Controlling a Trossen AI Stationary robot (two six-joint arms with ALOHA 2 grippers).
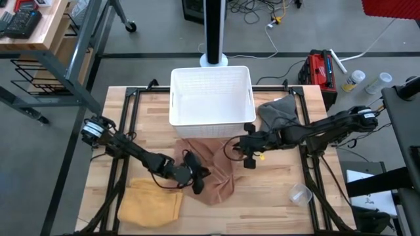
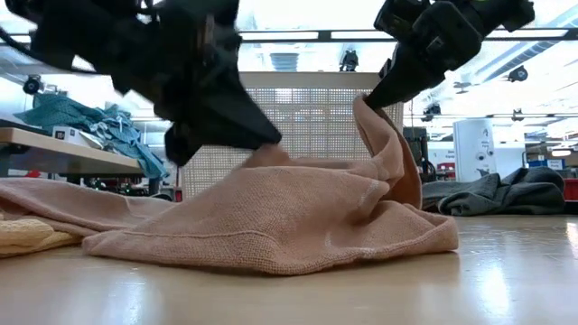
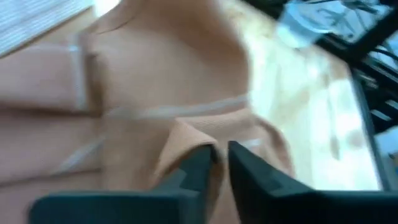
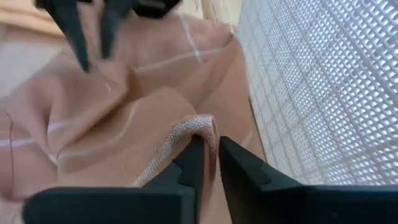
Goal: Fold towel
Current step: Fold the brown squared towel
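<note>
The peach towel (image 1: 211, 172) lies rumpled in the middle of the table (image 1: 275, 210), just in front of the white basket (image 1: 211, 95) — one edge tucked right up against the basket's front wall. Both arms are on it. The left gripper (image 1: 195, 176) sits low at the towel's left side, fingers drawn narrow with a fold of peach cloth pinched between them; the left wrist view shows the cloth bunched right at the tips. The right gripper (image 1: 250, 152) has the towel's right edge, jaws nearly closed on the hem, and the low view shows that corner pulled up off the wood into a peak while the rest sags in a heap on the tabletop. Further out — a yellow cloth (image 1: 151, 203) rests at the table's front left, just beside the towel. A grey cloth (image 1: 277, 111) lies right of the basket, and a clear plastic cup (image 1: 300, 194) stands at the front right, well apart.
</note>
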